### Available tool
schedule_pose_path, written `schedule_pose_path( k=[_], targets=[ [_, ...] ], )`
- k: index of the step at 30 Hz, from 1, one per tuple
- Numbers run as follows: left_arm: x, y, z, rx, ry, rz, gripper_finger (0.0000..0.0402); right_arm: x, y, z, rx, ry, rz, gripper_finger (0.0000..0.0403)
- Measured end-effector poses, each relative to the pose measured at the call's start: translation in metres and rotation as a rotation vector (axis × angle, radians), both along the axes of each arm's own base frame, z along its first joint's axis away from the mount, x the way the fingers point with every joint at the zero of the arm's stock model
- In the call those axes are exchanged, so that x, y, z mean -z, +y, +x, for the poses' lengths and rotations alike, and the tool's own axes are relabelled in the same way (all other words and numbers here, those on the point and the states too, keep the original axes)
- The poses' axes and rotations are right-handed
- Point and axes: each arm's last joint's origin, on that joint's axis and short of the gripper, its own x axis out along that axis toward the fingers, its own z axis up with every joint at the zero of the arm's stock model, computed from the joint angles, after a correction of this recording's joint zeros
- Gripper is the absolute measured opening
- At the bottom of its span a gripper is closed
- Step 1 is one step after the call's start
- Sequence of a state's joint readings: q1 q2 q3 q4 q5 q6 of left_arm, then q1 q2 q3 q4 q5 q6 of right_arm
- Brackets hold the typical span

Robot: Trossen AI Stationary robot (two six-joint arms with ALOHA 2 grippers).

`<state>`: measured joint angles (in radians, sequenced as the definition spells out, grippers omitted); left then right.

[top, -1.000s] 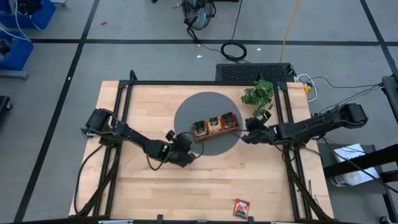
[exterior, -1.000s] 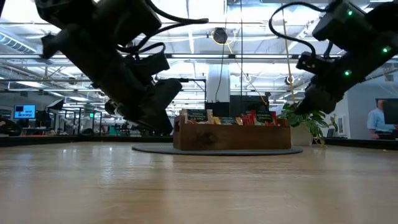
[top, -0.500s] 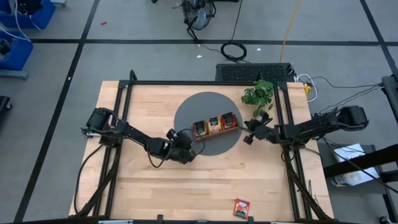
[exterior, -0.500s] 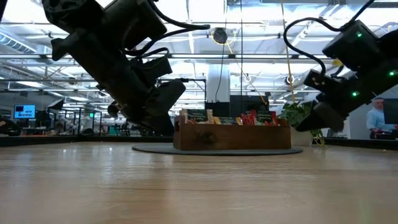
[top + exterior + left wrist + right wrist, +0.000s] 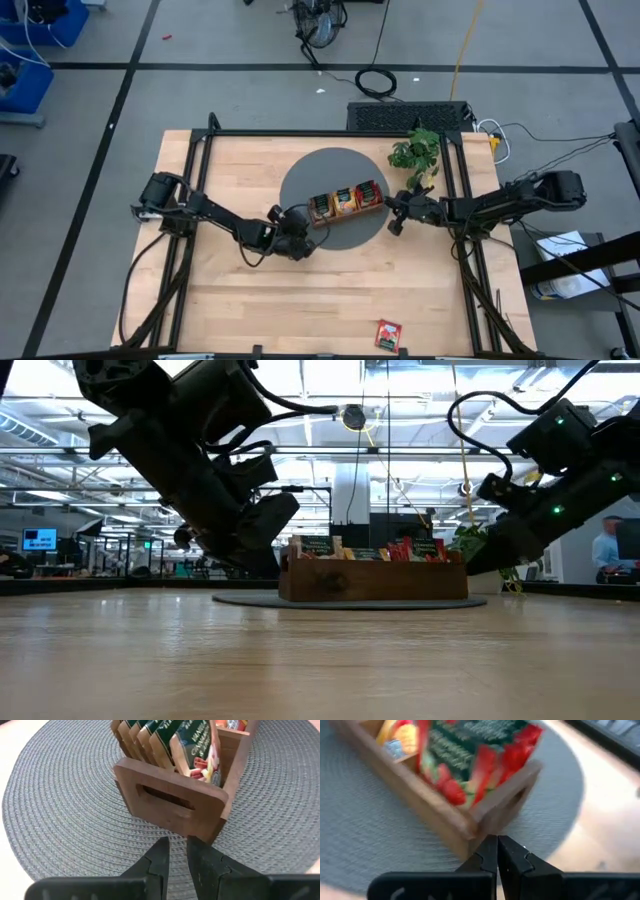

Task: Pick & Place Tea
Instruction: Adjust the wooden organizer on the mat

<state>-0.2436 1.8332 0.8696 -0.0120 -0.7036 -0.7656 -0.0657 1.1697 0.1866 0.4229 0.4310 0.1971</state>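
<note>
The long brown wooden tray (image 5: 345, 203) stands on a round grey mat (image 5: 330, 165) and holds upright tea sachets: pale tan (image 5: 145, 730), orange-yellow and red (image 5: 470, 765), all with dark green labels. One red sachet (image 5: 388, 334) lies flat near the table's near edge. My left gripper (image 5: 178, 845) hovers just short of the tray's left end wall (image 5: 170, 795), its fingers a narrow gap apart and empty. My right gripper (image 5: 497, 842) is shut and empty, close to the tray's right end (image 5: 485, 820); I see no touch.
A small potted plant (image 5: 415, 155) stands at the mat's far right, just beyond my right arm. Bare wooden tabletop (image 5: 300, 300) spreads between the mat and the near edge. A black frame rail (image 5: 200, 200) runs along the table's sides.
My left gripper has crept a little toward the tray's left end. My right gripper has dropped lower beside the tray's right end, first drawing slightly back, then edging toward the tray again. The tray and sachets have stayed put.
</note>
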Motion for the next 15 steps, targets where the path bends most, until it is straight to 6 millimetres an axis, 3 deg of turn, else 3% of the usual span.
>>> schedule_pose_path(
  k=[15],
  targets=[
    [0.004,0.018,-0.002,-0.014,0.087,-0.003,0.0074,0.016,0.01,0.013,-0.112,-0.044,0.179,0.0]
  ],
)
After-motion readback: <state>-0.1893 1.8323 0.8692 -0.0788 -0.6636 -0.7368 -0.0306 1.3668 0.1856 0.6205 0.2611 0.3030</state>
